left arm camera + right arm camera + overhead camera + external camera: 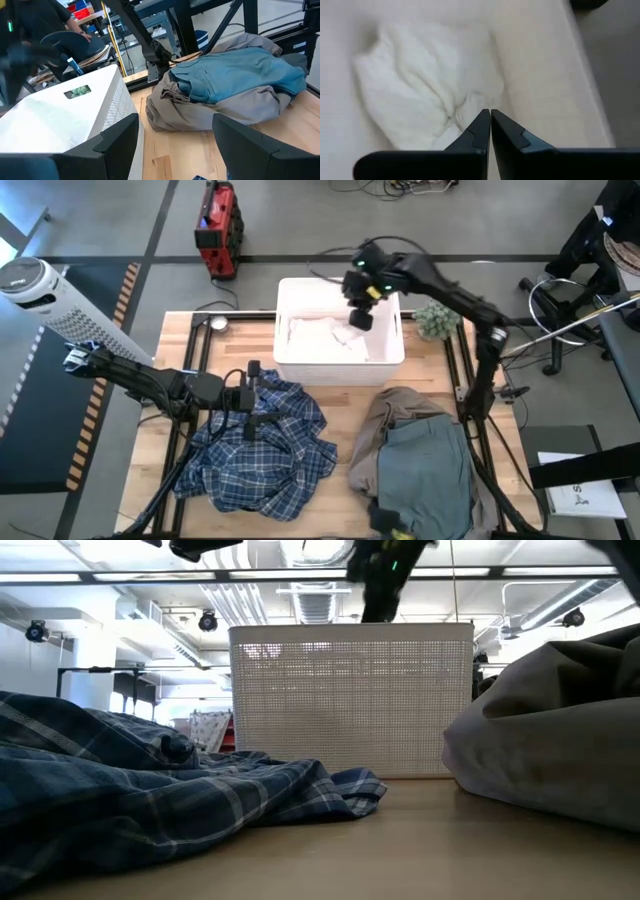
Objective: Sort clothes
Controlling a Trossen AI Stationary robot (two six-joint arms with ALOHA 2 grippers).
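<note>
1. High view is showing the right gripper (361, 317) hanging over the bin (285, 330) at 12 o'clock, fingers closed on nothing; if it is dipping, it may be snagging the white top (325, 338) and lifting it out.
2. Left gripper (252, 397) is standing open over the plaid shirt (270, 450) at 7 o'clock, gripping nothing; a shallow pinch may be slipping off.
3. Grey-blue shirt (425, 465) is lying on the taupe garment (378, 442) at 5 o'clock; both may be coming up together.

R gripper (361, 318) over white bin (285, 360), L gripper (252, 408) above plaid shirt (260, 455).
</note>
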